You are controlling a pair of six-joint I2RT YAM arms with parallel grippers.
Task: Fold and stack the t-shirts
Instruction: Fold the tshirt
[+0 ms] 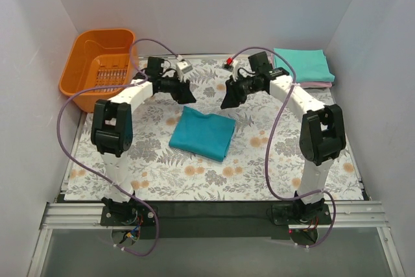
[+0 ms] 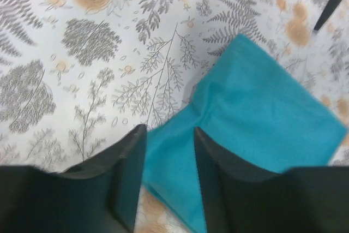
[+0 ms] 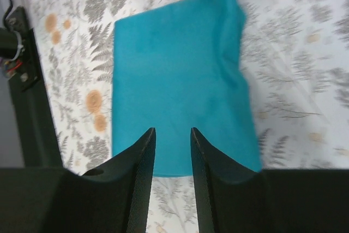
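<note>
A deep teal-blue t-shirt (image 1: 202, 133) lies folded into a rectangle on the flowered cloth at the table's middle. My left gripper (image 1: 185, 95) hangs over its far left corner, jaws open. In the left wrist view the shirt (image 2: 262, 118) lies below the open left gripper (image 2: 169, 135), apart from the fingers. My right gripper (image 1: 227, 100) hovers at the shirt's far right, open too. In the right wrist view the shirt (image 3: 180, 69) spreads under the right gripper (image 3: 172, 132), with nothing pinched. A folded mint-teal t-shirt (image 1: 301, 63) rests on a pink one (image 1: 318, 85) at the back right.
An orange plastic basket (image 1: 81, 69) stands at the back left corner. White walls close in the table on three sides. The flowered cloth (image 1: 149, 167) covers the table down to the dark front rail, where both arm bases are bolted.
</note>
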